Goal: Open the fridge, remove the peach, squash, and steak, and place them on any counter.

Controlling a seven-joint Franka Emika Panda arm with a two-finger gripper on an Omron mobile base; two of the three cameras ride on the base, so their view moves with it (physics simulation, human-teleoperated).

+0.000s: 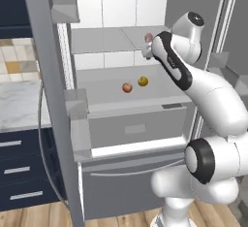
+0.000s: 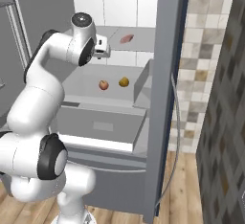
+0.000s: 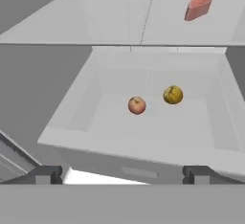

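The fridge (image 1: 53, 100) stands with both doors swung wide. At far left the marble surface (image 1: 17, 105) sits over navy drawers (image 1: 19, 170). On the lower grey shelf (image 3: 86, 98) the peach (image 3: 137, 105) lies left of the squash (image 3: 172, 95), close but apart. The steak (image 3: 198, 5) rests on the upper shelf (image 3: 95, 12), toward the right, its long axis slanting up to the right in the hand view. The hand (image 3: 122, 174) hovers before the shelves, released and holding nothing.
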